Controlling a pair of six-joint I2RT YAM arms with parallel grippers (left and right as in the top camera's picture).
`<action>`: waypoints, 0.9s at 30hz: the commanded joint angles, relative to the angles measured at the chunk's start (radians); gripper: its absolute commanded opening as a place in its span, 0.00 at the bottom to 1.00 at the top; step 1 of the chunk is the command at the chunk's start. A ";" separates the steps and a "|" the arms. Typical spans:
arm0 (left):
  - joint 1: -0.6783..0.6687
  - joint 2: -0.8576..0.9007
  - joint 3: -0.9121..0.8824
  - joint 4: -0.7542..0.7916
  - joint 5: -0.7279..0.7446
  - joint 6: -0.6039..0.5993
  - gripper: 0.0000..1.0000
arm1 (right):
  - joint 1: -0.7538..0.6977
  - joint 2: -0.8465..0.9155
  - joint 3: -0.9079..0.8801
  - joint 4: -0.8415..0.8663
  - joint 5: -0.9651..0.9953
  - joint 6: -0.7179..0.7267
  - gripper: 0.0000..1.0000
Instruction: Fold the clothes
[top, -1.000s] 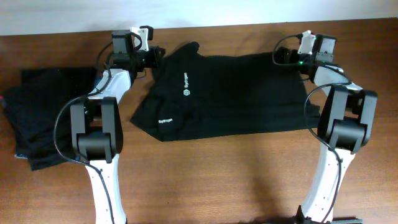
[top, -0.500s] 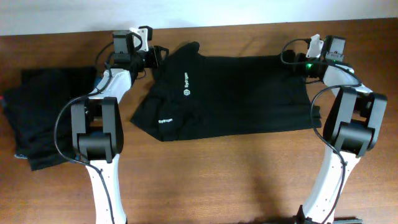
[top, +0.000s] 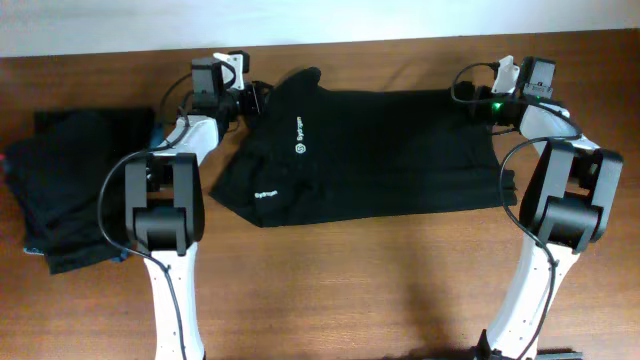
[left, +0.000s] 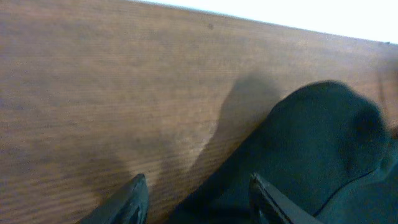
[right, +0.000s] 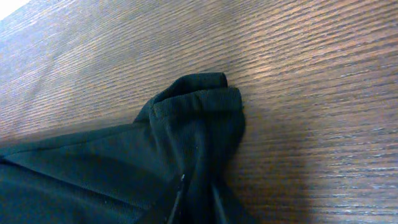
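Pinching a far corner of the black shirt (top: 380, 150), my right gripper (right: 198, 208) is closed narrow on the cloth. My left gripper (left: 199, 202) stands apart above the other far corner. The shirt lies spread on the table (top: 350, 290).

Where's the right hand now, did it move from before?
Yes. Against the shirt, the right hand shifted rightward, toward the right end of the table.
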 joint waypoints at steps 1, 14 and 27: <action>-0.024 0.034 0.018 0.006 0.018 0.002 0.54 | 0.011 -0.035 -0.001 -0.007 -0.006 0.004 0.18; -0.047 0.085 0.099 -0.018 0.068 -0.005 0.18 | 0.018 -0.034 -0.001 -0.015 -0.005 0.004 0.18; -0.035 0.085 0.361 -0.214 0.195 -0.005 0.11 | 0.018 -0.034 -0.001 -0.024 -0.006 0.004 0.18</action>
